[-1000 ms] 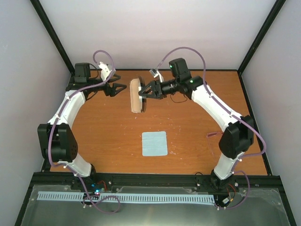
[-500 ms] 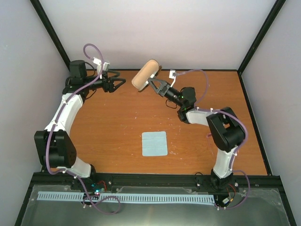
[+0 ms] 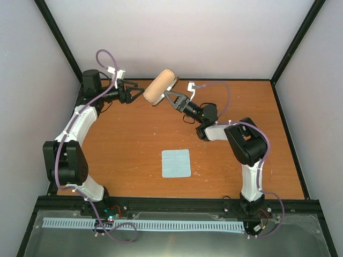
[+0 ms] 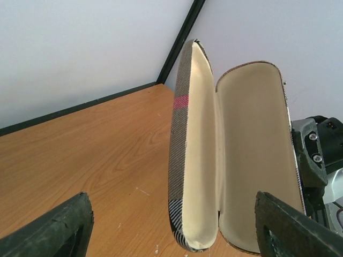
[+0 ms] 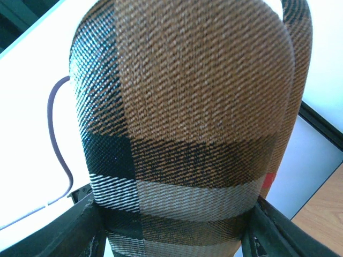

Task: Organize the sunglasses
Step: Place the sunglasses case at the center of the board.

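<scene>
Top external: right gripper [image 3: 167, 96] clamps the brown plaid oblong fabric case [image 3: 159, 87], hinged open, aloft; left gripper [image 3: 140, 94] jaws wide, empty, facing it. Thin pink translucent sunglasses not visible in any view. Expect light, fragile, slick lenses: grip the frame front, gently.

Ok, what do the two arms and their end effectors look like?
Both the left arm and right arm have white links with bulky black joints. A thin purple cable loops loosely along each, with a small white connector near the wrist. The left end effector and right end effector are black, each with two dark, matte, wedge-shaped fingers.
</scene>
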Tool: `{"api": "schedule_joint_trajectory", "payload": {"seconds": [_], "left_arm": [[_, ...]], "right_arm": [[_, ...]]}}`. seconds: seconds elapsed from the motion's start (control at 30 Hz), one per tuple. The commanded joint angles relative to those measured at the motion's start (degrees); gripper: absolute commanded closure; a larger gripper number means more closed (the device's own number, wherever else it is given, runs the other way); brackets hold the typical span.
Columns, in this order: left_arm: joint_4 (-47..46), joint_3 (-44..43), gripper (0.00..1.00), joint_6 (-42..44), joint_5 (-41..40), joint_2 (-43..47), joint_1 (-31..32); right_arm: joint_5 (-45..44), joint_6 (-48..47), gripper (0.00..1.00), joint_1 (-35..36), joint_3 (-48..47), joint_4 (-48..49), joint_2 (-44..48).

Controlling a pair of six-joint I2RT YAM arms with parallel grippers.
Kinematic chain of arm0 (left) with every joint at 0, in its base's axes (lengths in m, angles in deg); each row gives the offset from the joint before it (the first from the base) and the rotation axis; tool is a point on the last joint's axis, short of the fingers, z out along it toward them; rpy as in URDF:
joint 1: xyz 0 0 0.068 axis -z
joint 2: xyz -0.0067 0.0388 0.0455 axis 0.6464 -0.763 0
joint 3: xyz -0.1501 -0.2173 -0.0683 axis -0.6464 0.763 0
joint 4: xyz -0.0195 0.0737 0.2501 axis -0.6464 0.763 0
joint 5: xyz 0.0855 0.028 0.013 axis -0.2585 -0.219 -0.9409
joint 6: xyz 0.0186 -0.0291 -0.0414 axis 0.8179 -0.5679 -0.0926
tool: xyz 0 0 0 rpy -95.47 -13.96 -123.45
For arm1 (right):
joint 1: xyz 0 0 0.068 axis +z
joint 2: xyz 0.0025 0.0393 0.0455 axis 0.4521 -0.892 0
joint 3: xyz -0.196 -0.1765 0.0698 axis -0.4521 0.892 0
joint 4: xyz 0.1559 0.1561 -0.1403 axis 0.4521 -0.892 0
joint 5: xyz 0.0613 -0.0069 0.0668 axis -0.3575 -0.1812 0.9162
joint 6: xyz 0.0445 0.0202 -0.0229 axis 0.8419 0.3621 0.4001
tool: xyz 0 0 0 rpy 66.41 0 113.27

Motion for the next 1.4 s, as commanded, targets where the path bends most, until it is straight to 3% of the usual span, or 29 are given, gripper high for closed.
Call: {"api": "schedule_joint_trajectory", "payload": {"seconds": [0.0,0.27,0.47,0.57,0.77,0.8,0.87,1.0,1.03,1.07,1.1,1.13,1.2,1.27,1.37], "left_arm": [[-3.2,-0.1,0.17,-3.1,1.9,-0.9,0.1],[-1.8,-1.0,0.14,-1.6,4.5,-2.6,0.9],[-0.9,-1.7,0.19,0.3,4.8,-3.4,2.7],[-2.9,-1.8,0.32,-1.2,5.7,-3.7,3.2],[-8.0,-1.9,0.80,-5.6,8.5,-4.4,3.7],[-8.2,-2.0,0.92,-5.8,8.8,-4.4,3.8],[-7.9,-2.3,0.99,-5.8,9.2,-4.4,3.8],[-5.1,-4.1,0.99,-4.3,9.3,-4.2,3.8],[-4.0,-4.8,0.99,-3.5,9.0,-4.2,3.8],[-2.8,-5.6,0.99,-2.5,8.6,-4.1,3.8],[-1.2,-6.8,0.99,-1.1,7.8,-4.0,3.7],[0.6,-7.9,0.99,0.7,6.8,-4.0,3.7],[3.1,-10.4,0.99,4.9,4.8,-3.9,3.4],[7.8,-13.6,0.99,8.5,1.5,-4.2,3.3],[12.2,-17.0,0.99,15.5,-2.0,-4.8,3.4]], "right_arm": [[0.4,-1.2,0.97,0.3,-1.4,11.5,2.2],[1.9,0.1,0.97,0.4,-4.2,11.5,0.7],[2.6,0.5,0.97,0.4,-4.9,11.5,0.8],[2.7,0.5,0.97,0.4,-4.9,11.5,0.8],[2.5,0.7,0.97,0.3,-5.3,11.5,0.3],[2.6,1.0,0.97,0.3,-5.4,11.5,0.1],[2.4,1.6,0.95,0.2,-5.6,11.5,-0.4],[0.9,3.0,0.74,-0.1,-4.9,11.4,-1.1],[0.3,3.1,0.62,-0.2,-4.3,11.4,-1.0],[-0.4,3.0,0.42,-0.4,-3.4,11.4,-0.9],[-1.1,2.8,0.05,-0.7,-2.1,11.3,-0.6],[-1.8,2.7,0.00,-1.2,-0.6,10.9,-0.1],[-2.3,2.2,0.00,-2.4,4.4,9.0,2.4],[-0.9,-1.8,0.00,-4.3,9.4,0.3,6.5],[-2.6,-17.2,0.00,-6.4,14.5,-28.5,17.8]]}}
